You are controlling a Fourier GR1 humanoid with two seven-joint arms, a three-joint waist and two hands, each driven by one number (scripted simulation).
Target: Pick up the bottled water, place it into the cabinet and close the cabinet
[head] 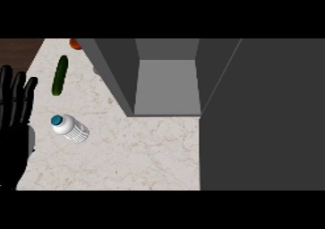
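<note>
Marble counter bears the bottled water; left hand rests beside it, fingers straight, holding nothing.

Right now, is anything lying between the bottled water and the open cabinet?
Nothing visible does. The bottled water lies on bare counter, and the marble between it and the open cabinet carries nothing. The cucumber lies farther back, off that line. The left hand rests beside the bottle.

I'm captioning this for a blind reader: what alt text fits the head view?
A bottled water lies on a marble counter beside the open grey cabinet. The left hand rests open at the left edge; a cucumber lies beyond the bottle.
</note>
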